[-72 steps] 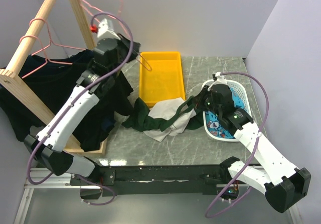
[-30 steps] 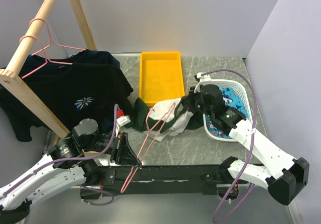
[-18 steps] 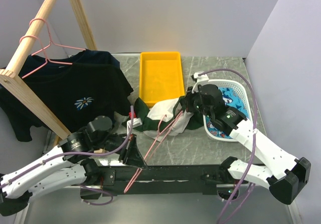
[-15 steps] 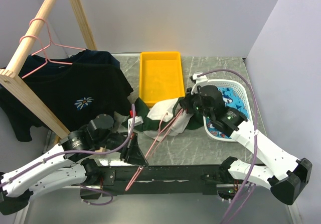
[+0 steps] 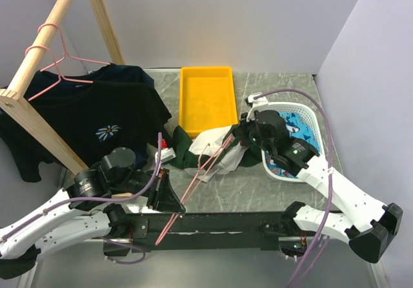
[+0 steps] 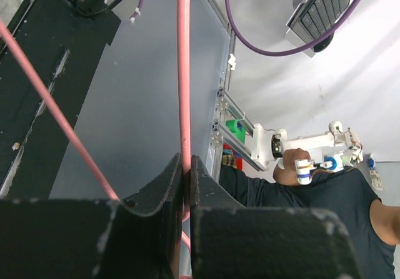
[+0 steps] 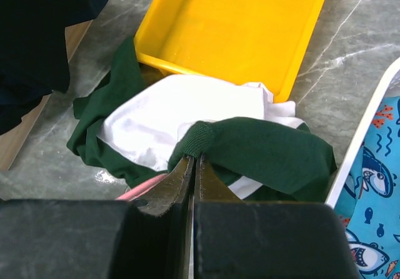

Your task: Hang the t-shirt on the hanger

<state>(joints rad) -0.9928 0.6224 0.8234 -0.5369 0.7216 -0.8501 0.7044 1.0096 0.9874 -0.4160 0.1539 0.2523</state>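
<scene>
The t-shirt (image 5: 205, 147), dark green with white parts, lies crumpled on the marble table in front of the yellow tray. My right gripper (image 5: 237, 137) is shut on its green ribbed collar edge (image 7: 206, 135) and holds that edge lifted a little. The pink wire hanger (image 5: 197, 181) slants from the table's near edge up to the shirt. My left gripper (image 5: 169, 202) is shut on it near its lower end, the wire (image 6: 183, 72) pinched between the jaws (image 6: 186, 166). A short piece of the pink hanger (image 7: 140, 189) shows beside the right fingers, under the shirt's edge.
A yellow tray (image 5: 206, 97) stands behind the shirt. A white basket (image 5: 308, 117) at the right holds a blue patterned cloth. At the left is a wooden rack (image 5: 45, 42) with a black daisy t-shirt (image 5: 103, 117) on another pink hanger (image 5: 55, 55).
The left arm has come down from the rack to the table's near edge with the pink hanger. The hanger's far end now reaches the shirt. The right gripper has drawn the collar slightly left.
</scene>
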